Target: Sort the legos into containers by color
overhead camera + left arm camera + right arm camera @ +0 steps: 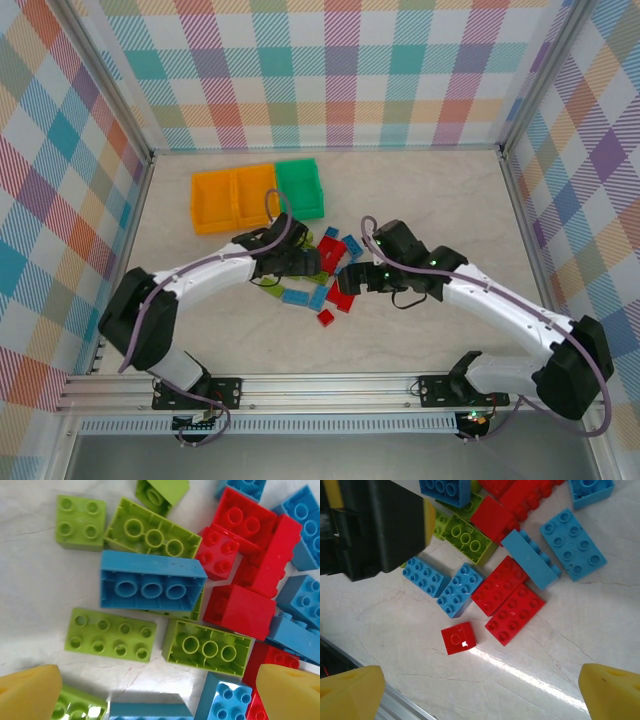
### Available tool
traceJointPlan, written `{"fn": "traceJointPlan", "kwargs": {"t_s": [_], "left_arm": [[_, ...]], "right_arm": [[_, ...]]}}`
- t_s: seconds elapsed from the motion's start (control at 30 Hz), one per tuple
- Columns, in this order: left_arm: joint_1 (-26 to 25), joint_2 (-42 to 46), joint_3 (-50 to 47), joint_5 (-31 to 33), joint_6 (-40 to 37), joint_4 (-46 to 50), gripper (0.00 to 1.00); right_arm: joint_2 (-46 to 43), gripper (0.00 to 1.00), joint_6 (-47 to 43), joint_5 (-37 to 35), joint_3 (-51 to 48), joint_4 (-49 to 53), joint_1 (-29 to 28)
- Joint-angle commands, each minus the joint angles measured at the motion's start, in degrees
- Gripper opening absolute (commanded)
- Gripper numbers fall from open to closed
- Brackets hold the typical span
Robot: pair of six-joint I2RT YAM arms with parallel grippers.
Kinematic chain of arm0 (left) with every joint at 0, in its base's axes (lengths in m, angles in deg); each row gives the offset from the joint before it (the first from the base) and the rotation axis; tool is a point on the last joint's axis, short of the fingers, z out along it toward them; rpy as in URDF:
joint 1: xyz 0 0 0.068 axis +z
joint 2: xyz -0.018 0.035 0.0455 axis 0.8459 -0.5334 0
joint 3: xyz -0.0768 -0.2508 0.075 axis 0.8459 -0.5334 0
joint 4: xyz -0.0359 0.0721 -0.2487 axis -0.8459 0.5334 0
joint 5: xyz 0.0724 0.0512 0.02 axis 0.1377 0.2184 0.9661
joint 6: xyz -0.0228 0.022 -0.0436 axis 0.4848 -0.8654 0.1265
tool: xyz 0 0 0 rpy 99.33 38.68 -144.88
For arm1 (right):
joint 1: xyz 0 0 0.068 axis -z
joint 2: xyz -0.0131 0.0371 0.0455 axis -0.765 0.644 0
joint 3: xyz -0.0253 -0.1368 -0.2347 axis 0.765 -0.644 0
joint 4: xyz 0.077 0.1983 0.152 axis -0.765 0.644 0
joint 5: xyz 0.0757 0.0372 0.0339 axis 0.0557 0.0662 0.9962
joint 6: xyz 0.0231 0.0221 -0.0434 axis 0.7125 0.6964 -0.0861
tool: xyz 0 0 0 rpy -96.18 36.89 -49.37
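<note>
Between the yellow fingertips [27,692] of the left gripper [160,695], held wide apart and clamped on nothing, lies the thick of the legos [330,275]. Directly under it:
- an upturned blue brick [152,582] resting partly on a lime one
- a lime brick [110,634], studs up
- an upturned lime brick [207,647]
- a red heap [250,600] to the right, with more blue past it

Right gripper [480,695]: fingertips [612,692] likewise wide apart, with only bare table between them. Just beyond the gap a small red brick [458,638] sits alone. Past it a pair of long red bricks [507,600] lie side by side, touching, with blue bricks on either side.

Surface: table [430,200], pale, faintly veined, glossy. A streak of glare shows in the right wrist view.

Room: walls [330,70] on three sides in pastel plaid, metal posts at the corners. A metal rail [330,385] runs along the near edge and carries both arm bases.

Containers [258,195]: three joined in a row toward the far left of the table. Two are orange, and the green one at the right end is nearest the pile.

In the way: seen from above, the two grippers stay apart over the pile and cover parts of its left and right. In the right wrist view the black body of the left gripper blocks the pile's upper left corner.
</note>
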Motion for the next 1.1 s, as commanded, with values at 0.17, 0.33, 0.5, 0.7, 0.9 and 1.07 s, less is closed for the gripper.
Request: {"fn": "traceJointPlan", "kwargs": {"t_s": [0.17,0.33,0.5,0.7,0.9,1.07], "left_arm": [[-0.1,-7.4,5.5,7.6,-6.6,0.4,1.00],[0.0,-10.9,7.4,10.1,-8.1,-0.8,1.00],[0.0,-13.4,7.7,9.7,-7.8,-2.3,0.86],[0.1,-14.7,7.9,10.0,-7.5,-4.1,0.71],[0.1,-13.1,7.6,10.2,-7.4,-4.2,0.59],[0.5,-6.2,6.2,10.5,-6.9,-4.1,0.56]], "right_arm": [[-5.6,1.00,2.5,-1.9,-2.6,0.2,-0.3],[-5.3,1.00,1.4,-1.9,-1.8,-0.2,-0.3],[-5.5,1.00,1.4,-2.4,-2.0,-0.7,-0.3],[-6.3,1.00,1.4,-2.4,-2.2,-0.7,-0.3],[-6.7,1.00,1.5,-2.2,-2.1,-1.1,-0.3],[-6.8,1.00,1.6,-1.6,-2.0,-2.7,-0.3]]}}
